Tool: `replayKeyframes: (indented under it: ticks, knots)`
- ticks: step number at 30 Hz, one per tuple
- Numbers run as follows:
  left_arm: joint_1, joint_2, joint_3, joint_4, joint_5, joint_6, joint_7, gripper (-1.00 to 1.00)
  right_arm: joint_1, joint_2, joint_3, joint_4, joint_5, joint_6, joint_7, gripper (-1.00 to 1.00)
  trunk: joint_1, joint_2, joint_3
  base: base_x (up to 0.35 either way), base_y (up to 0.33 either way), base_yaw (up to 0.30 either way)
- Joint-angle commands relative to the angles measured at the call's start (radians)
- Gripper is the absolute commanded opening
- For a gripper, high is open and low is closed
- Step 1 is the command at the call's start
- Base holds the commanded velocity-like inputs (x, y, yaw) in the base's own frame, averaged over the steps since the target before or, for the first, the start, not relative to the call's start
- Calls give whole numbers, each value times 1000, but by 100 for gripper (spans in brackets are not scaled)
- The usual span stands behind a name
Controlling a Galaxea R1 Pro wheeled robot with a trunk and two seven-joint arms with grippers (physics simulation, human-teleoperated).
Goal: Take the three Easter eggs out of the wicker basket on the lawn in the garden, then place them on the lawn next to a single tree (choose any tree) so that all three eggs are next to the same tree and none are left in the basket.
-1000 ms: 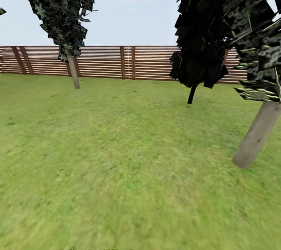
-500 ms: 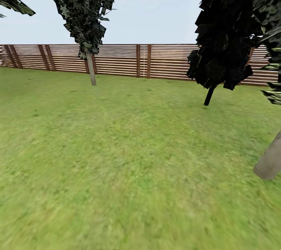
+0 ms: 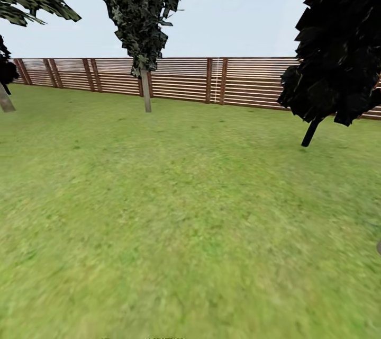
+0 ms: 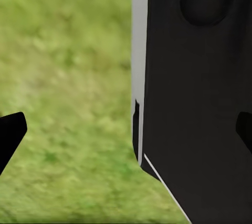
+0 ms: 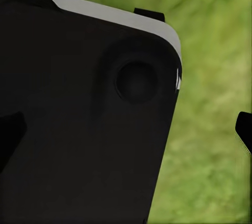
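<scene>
A wide lawn (image 3: 174,212) stretches to a brown slatted fence (image 3: 248,82). A pale-trunked tree (image 3: 145,90) stands by the fence; a thin black-trunked tree (image 3: 311,132) stands to the right. No basket or eggs are visible here. Both wrist views show widely parted fingertips (image 4: 10,132) holding nothing. Risk: driving on could bypass the basket.

The lawn (image 3: 180,212) is a wide, flat expanse of mottled green grass reaching back to the brown slatted fence (image 3: 248,82) that encloses the garden. A tree (image 3: 145,90) with a straight pale grey-brown trunk and dark jagged foliage stands upright near the fence, left of centre.
</scene>
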State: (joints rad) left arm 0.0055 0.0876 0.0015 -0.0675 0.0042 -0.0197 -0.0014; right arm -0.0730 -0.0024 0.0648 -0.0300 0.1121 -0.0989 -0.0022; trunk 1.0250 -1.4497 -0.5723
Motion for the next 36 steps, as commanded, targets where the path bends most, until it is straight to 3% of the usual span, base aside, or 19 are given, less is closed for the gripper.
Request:
replayKeyframes:
  ticks: [1,36]
  knots:
    - [1,0,0,-2,0,-1,0,100,-1,0,6,1,4,-3,0,100,0,0,-1,0,0,258]
    - [1,0,0,-2,0,-2,0,100,-1,1,6,1,5,-4,0,100,0,0,-28,0,0,258]
